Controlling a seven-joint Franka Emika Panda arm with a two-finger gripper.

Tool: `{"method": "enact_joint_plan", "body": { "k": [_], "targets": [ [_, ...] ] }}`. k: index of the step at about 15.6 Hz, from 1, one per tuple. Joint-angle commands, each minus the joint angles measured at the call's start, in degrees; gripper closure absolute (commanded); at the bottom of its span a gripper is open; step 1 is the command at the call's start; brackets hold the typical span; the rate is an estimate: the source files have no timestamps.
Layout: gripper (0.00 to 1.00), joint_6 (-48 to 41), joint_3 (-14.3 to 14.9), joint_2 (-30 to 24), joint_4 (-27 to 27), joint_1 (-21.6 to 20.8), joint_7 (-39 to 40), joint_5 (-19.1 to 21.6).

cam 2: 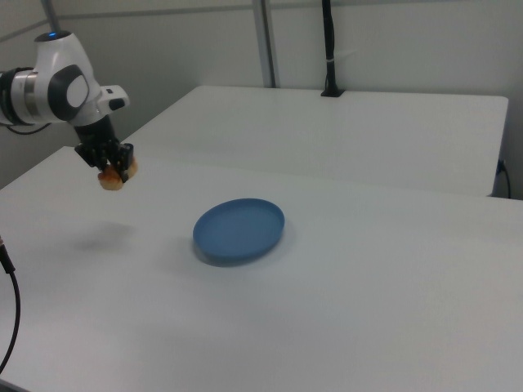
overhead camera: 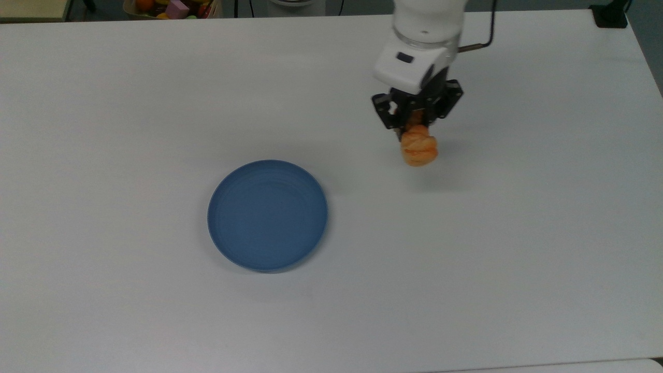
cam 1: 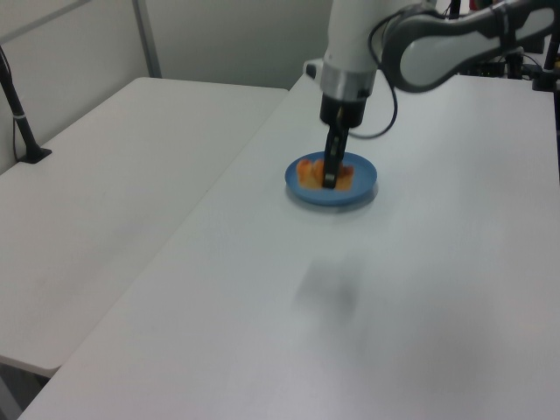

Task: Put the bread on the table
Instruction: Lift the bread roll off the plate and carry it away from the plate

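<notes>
**Bread held in the air, off to the side of the plate**

The bread (overhead camera: pixel 419 148), an orange-brown twisted roll, hangs above the white bench (overhead camera: pixel 129 103) with its shadow lying on the bare surface below it, so it does not touch the top. The pincer (overhead camera: pixel 417 126) is closed on the roll's middle, its black fingers (overhead camera: pixel 387 111) pressed in from both sides, and the rest of the roll sticks out on either side of them. In the right view the bread (cam 2: pixel 109 179) and pincer (cam 2: pixel 108 167) sit clearly above the bench, with a faint shadow underneath.

The blue plate (overhead camera: pixel 267 215) lies flat on the bench, well apart from the bread, toward the top view's left and lower down; nothing rests on it there. In the left view the roll (cam 1: pixel 322 172) lines up in front of the plate (cam 1: pixel 360 189). The white arm (overhead camera: pixel 427 26) rises from the pincer toward the top view's upper edge, with a black cable (overhead camera: pixel 479 44) trailing from it. A bin of coloured toys (overhead camera: pixel 173 7) stands beyond the bench's far edge.
</notes>
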State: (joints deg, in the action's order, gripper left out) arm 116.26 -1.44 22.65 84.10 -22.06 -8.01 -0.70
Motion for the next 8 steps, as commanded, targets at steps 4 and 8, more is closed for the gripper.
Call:
{"method": "enact_joint_plan", "body": {
  "k": [4,8],
  "targets": [
    [0.62,0.54,0.48,5.65,-5.88,-8.25,-5.69,-0.62],
    [0.61,-0.86,-0.05,4.86,-2.38,-13.87,-11.93,-2.03]
  ]
}}
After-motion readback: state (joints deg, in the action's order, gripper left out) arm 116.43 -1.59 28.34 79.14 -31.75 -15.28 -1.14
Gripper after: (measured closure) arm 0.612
